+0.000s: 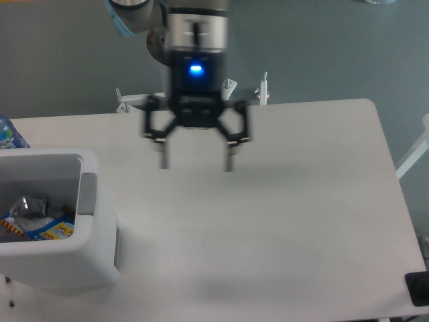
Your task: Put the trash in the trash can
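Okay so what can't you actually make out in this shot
- Trash can: its left side is cut off by the frame edge, and its front wall hides part of the inside.
- Snack wrapper: only partly shown, the rest is behind the wall.
- Blue-labelled object at the left edge: mostly cropped.
- Gripper: motion-blurred, though its fingers are clearly spread and empty.

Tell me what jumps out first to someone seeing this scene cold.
The gripper hangs open and empty over the middle of the white table, a blue light glowing on its body. At the left edge sits the white trash can, with the blue-and-yellow snack wrapper lying inside it.
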Robot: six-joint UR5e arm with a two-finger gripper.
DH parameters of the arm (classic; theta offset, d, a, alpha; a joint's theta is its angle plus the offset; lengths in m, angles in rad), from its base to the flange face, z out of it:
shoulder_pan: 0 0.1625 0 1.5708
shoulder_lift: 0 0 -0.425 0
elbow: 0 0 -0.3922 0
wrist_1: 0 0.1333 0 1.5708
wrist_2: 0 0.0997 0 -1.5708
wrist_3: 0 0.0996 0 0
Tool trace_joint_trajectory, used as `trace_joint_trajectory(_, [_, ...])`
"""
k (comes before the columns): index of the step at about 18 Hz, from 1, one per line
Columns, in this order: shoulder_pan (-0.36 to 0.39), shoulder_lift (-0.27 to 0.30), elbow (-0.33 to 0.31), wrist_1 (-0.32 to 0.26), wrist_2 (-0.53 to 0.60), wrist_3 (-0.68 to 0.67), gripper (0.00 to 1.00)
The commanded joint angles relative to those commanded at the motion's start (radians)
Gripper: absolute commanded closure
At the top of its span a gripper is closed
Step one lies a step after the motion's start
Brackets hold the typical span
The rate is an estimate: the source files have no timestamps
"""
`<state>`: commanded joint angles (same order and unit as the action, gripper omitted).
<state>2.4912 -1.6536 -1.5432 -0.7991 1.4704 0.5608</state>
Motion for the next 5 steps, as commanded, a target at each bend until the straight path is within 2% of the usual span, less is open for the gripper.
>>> trace_joint_trajectory(2, [0.008,0.002,-0.023,-0.035,0.092,0.130,0.00])
trace_joint_trajectory(5, [0.037,0.011,-0.026,-0.099,0.114,0.244,0.00])
